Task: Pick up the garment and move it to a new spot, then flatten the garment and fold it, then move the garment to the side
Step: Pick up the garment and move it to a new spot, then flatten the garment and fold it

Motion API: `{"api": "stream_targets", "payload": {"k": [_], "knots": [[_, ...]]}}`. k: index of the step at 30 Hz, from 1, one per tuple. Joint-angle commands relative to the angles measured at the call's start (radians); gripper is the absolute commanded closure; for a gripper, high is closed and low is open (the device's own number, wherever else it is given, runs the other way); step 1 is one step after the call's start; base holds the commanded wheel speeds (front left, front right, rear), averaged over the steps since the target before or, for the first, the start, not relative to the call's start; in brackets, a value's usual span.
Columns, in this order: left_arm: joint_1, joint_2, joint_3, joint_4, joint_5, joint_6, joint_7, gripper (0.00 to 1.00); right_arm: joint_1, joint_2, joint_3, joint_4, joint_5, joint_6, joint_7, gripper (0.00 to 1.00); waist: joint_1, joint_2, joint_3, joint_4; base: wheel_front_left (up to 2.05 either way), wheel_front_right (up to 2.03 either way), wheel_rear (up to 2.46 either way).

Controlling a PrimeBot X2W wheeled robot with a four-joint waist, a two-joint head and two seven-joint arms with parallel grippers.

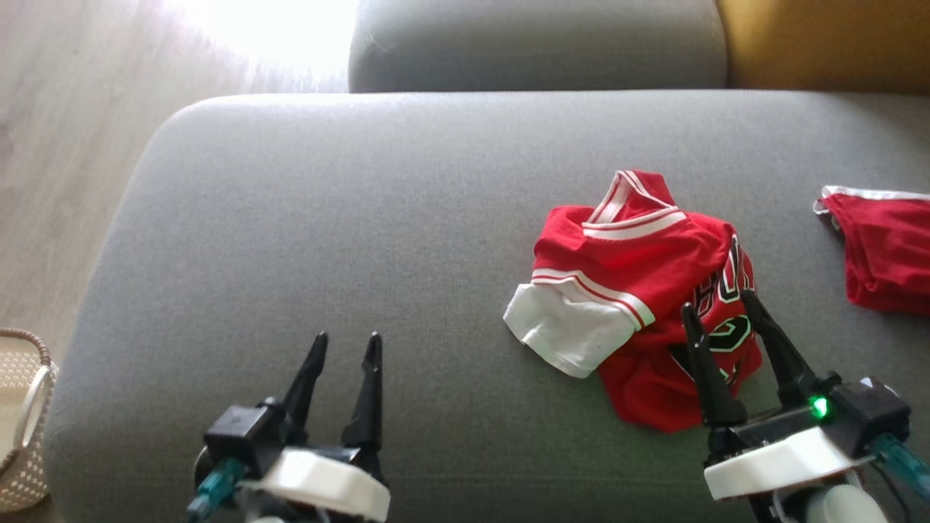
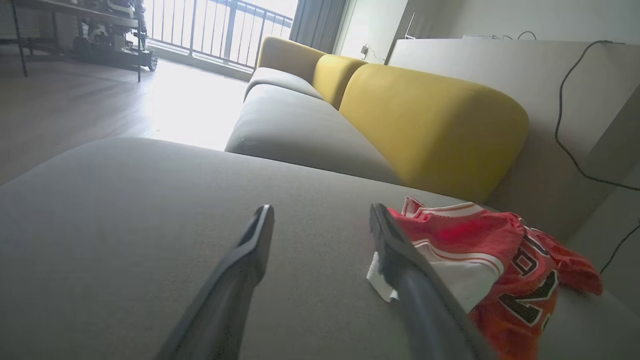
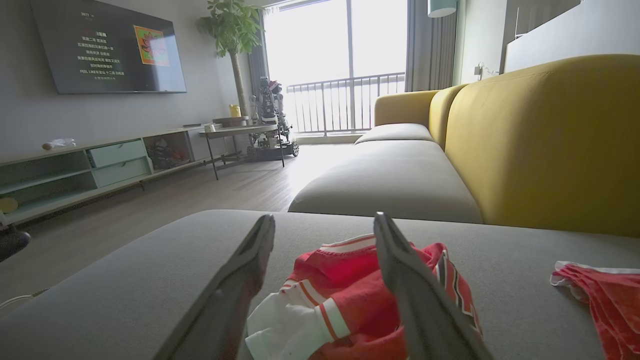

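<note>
the garment (image 1: 639, 283), a red jersey with white trim, is lying crumpled on the grey seat cushion (image 1: 363, 218), right of centre and about midway between the far and near edges. the right gripper (image 1: 718, 301) is hanging over its near-right part, fingers spread wide with nothing between them. the left gripper (image 1: 347, 338) is sitting well apart to the left over bare cushion, also spread wide and empty. judging the step in hand to be the first pick-up. doing it well is probably meaning: coming straight down on a raised ridge of cloth rather than a flat patch, closing on several layers at once, and keeping the tips from digging into the cushion. the white sleeve (image 1: 567, 327) on the near-left side is looking like a fair hold for the left arm if a two-point lift is wanted. not resolving: whether the right fingertips are touching the cloth or hovering just above it. the dark fingers are covering part of the print and the near-right hem in the head view, and the lettering is reading only in fragments. a second red piece (image 1: 883, 247), lying apart to the right, is running off the frame edge, so its kind is unclear.
</note>
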Motion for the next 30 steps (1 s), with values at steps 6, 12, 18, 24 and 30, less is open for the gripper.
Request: {"api": "stream_targets", "payload": {"k": [6, 12, 18, 24, 30], "knots": [[0.030, -0.016, 0.084, -0.059, 0.073, -0.018, -0.005, 0.00, 0.001, -0.007, 0.008, -0.025, 0.002, 0.000, -0.009, 0.00, 0.0001, -0.0001, -0.022, 0.001, 0.00, 0.00, 0.00], [0.043, -0.024, 0.097, -0.064, 0.101, -0.031, -0.005, 0.00, 0.010, -0.007, 0.005, -0.024, 0.000, 0.000, -0.009, 0.00, 0.0001, -0.0001, -0.026, 0.004, 0.00, 0.00, 0.00], [0.050, -0.028, 0.103, -0.062, 0.113, -0.041, -0.005, 0.00, 0.013, -0.007, 0.006, -0.024, 0.002, 0.000, -0.009, 0.00, 0.0001, -0.0001, -0.027, 0.003, 0.00, 0.00, 0.00], [0.041, -0.029, 0.095, -0.044, 0.103, -0.057, -0.005, 0.00, 0.008, -0.007, 0.010, -0.022, 0.003, 0.000, -0.009, 0.00, 0.0001, -0.0001, -0.018, -0.007, 0.00, 0.00, 0.00], [-0.065, -0.029, 0.032, -0.002, 0.034, -0.086, -0.005, 0.00, -0.005, -0.007, 0.013, -0.028, -0.009, 0.000, -0.009, 0.00, 0.0001, -0.0001, 0.017, -0.039, 0.00, 0.00, 0.00]]}}
